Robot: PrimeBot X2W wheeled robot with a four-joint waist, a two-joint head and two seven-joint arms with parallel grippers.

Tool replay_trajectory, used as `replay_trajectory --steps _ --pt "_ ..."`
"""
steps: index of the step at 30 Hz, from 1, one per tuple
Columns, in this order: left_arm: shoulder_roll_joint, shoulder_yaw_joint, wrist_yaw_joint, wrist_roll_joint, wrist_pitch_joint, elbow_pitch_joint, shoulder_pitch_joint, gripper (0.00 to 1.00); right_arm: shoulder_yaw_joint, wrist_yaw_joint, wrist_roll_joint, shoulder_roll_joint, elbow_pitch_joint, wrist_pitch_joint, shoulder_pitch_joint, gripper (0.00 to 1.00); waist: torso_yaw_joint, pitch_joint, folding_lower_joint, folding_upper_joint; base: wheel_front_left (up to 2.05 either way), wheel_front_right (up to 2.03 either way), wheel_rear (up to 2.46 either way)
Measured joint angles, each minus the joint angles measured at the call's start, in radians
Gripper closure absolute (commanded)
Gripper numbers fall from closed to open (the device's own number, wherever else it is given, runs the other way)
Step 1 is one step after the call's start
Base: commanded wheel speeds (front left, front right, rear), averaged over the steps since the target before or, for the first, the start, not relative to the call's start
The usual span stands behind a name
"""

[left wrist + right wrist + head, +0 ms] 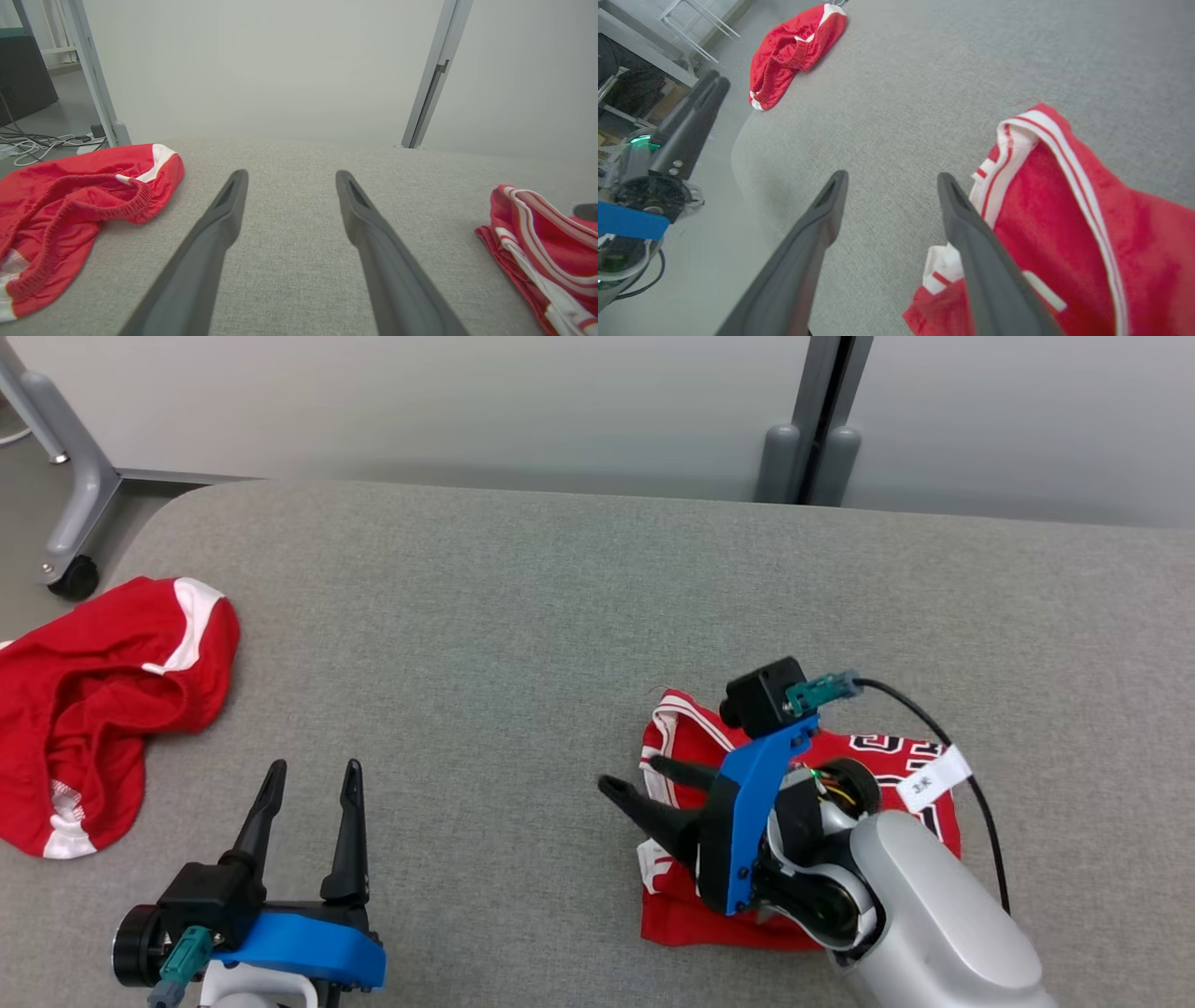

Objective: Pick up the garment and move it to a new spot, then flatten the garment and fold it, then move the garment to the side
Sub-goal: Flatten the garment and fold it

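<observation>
Your head view gives the lettering on the folded red jersey point(677, 915), which lies on the grey table point(560, 616). The right wrist view gives the jersey's striped trim close up. The right gripper point(633, 776) stands spread wide and grips nothing (one finger lies over the jersey's left edge, contact unclear). The left gripper point(314, 767), well left of the jersey, is spread and empty too.

Red folded jersey point(681, 919), white-striped trim, at the black-fingered right gripper point(632, 775); red white-panelled shorts point(93, 709) far beyond it; grey woven tabletop point(560, 616).
</observation>
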Motion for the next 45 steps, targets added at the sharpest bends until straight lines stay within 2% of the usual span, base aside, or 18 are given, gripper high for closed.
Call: replay_trajectory --steps 2,5,11,18,19,20,21,27,36,40,45 --pt "0.002 0.006 0.000 0.000 0.000 -0.002 0.002 0.00 0.008 0.000 0.053 0.002 -0.075 -0.021 0.001 0.00 -0.009 -0.002 -0.0001 0.0000 0.00 0.00 0.00" --pt "0.005 0.014 0.000 -0.001 0.000 -0.007 0.006 0.00 -0.039 0.000 0.032 -0.002 -0.182 -0.061 0.009 0.00 -0.025 -0.007 0.0000 0.0000 0.00 0.00 0.00" --pt "0.008 0.028 0.000 -0.001 0.000 -0.020 0.014 0.00 -0.236 0.000 -0.165 -0.085 -0.319 -0.130 0.108 0.00 -0.051 -0.012 -0.0001 0.0000 0.00 0.00 0.00" --pt "0.010 0.032 0.001 -0.001 0.000 -0.025 0.016 0.00 -0.418 0.000 -0.355 -0.085 -0.335 -0.184 0.294 0.00 -0.059 -0.010 -0.0001 0.0000 0.00 0.00 0.00" --pt "0.011 0.032 0.000 -0.001 0.000 -0.026 0.016 0.00 -0.426 0.000 -0.378 -0.081 -0.327 -0.197 0.315 0.20 -0.060 -0.009 -0.0001 0.0000 0.00 0.00 0.00" --pt "0.012 0.033 0.000 -0.001 0.000 -0.026 0.016 0.00 -0.432 0.000 -0.394 -0.074 -0.316 -0.212 0.332 0.94 -0.061 -0.009 -0.0001 0.0000 0.00 0.00 0.00" --pt "0.014 0.034 0.000 0.000 0.000 -0.026 0.015 0.00 -0.430 0.000 -0.409 -0.071 -0.304 -0.228 0.346 1.00 -0.062 -0.008 -0.0001 0.0000 0.00 0.00 0.00" --pt "0.018 0.036 0.000 0.000 0.000 -0.026 0.014 0.00 -0.338 0.000 -0.448 -0.035 -0.200 -0.262 0.366 1.00 -0.064 -0.006 -0.0001 0.0000 0.00 0.00 0.00" --pt "0.014 0.031 -0.004 0.001 0.000 -0.022 0.007 0.00 -0.127 0.000 -0.437 -0.006 -0.063 -0.233 0.277 1.00 -0.045 -0.007 -0.0001 -0.0001 0.00 0.00 0.00" --pt "0.012 0.029 -0.005 0.001 0.000 -0.022 0.006 0.00 -0.007 0.000 -0.413 -0.001 -0.012 -0.196 0.245 1.00 -0.034 -0.006 -0.0001 0.0000 0.00 0.00 0.00" --pt "0.012 0.032 -0.005 0.001 0.000 -0.022 0.004 0.00 0.105 0.000 -0.337 0.000 -0.005 -0.188 0.220 1.00 -0.024 -0.007 -0.0001 0.0000 0.00 0.00 0.00"
